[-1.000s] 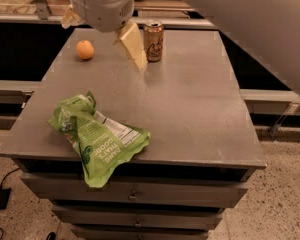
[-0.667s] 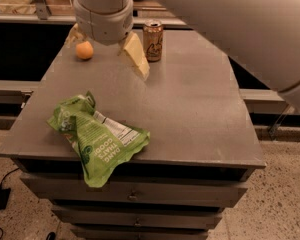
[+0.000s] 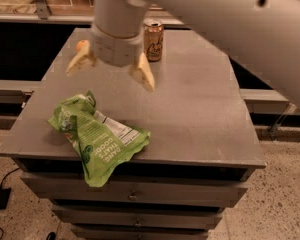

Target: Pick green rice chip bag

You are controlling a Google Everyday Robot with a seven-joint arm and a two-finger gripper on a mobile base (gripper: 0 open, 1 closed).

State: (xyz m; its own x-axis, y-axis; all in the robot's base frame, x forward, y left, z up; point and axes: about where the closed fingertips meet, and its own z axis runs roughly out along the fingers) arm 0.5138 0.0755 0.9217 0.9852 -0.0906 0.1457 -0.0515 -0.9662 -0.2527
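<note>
currently the gripper (image 3: 110, 78) is held open above the back left of the bench (image 3: 200, 109), so it should be lowered to the front left corner, where the green rice chip bag (image 3: 97, 136) is draped over the front edge, and closed on its crumpled bulk.

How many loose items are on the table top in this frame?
3: the green rice chip bag at the front-left edge, a can at the back, an orange back-left, partly hidden by the open gripper hovering above. The arm could hide more.
</note>
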